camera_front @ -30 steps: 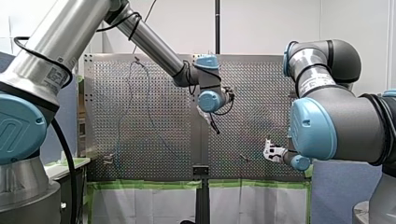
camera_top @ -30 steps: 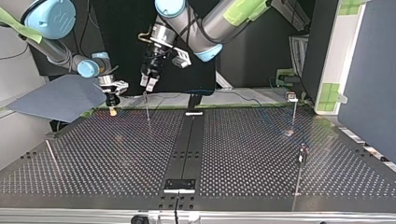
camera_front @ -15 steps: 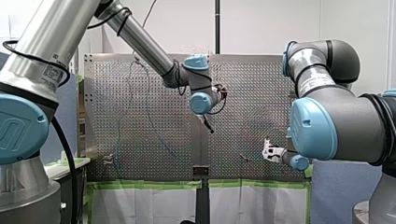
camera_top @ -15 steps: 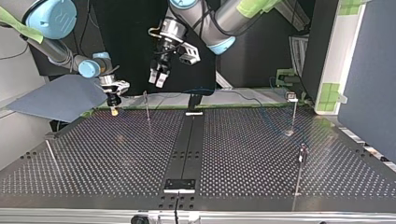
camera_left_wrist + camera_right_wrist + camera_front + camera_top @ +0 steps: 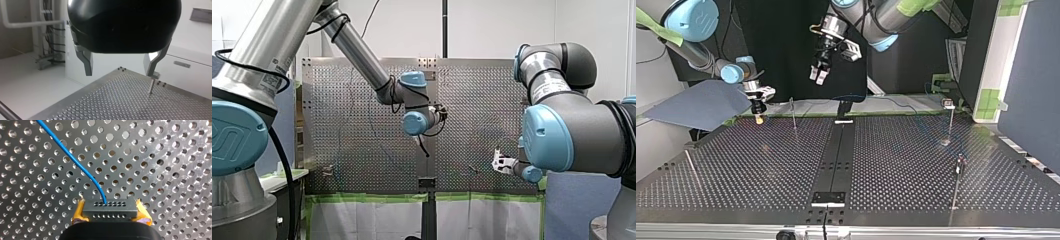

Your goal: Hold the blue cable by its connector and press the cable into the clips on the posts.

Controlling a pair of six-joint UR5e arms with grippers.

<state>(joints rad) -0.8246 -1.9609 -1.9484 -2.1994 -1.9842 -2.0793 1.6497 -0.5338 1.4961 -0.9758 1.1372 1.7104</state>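
While the connector [image 5: 110,208] sits clamped between the yellow pads [image 5: 78,212] of the right arm's jaws, the holding half of this job looks settled. The blue cable [image 5: 72,157] leaves the middle of the connector and curves away over the perforated worktop [image 5: 886,165]. From across the room, the right arm [image 5: 731,72] has those jaws low at the worktop's far edge, at the top view's left, with the nearest post [image 5: 793,114] close beside them.

The pressing half looks mostly or wholly undone, by my reckoning. The left arm [image 5: 871,17] hangs high above the worktop, well apart from the cable. Its jaws stand wide and hold nothing: the wrist view shows metal fingers [image 5: 86,61] spread with only air between them, and a slim far post [image 5: 151,87] showing beyond one of them.

Two more posts, the far right post [image 5: 950,117] and the nearer right post [image 5: 958,172], stand at the top view's right. A faint blue line seems to run toward them. The cable is too thin there to tell whether it sits in any clip. I would count each clip as still to be done until a closer look says otherwise.
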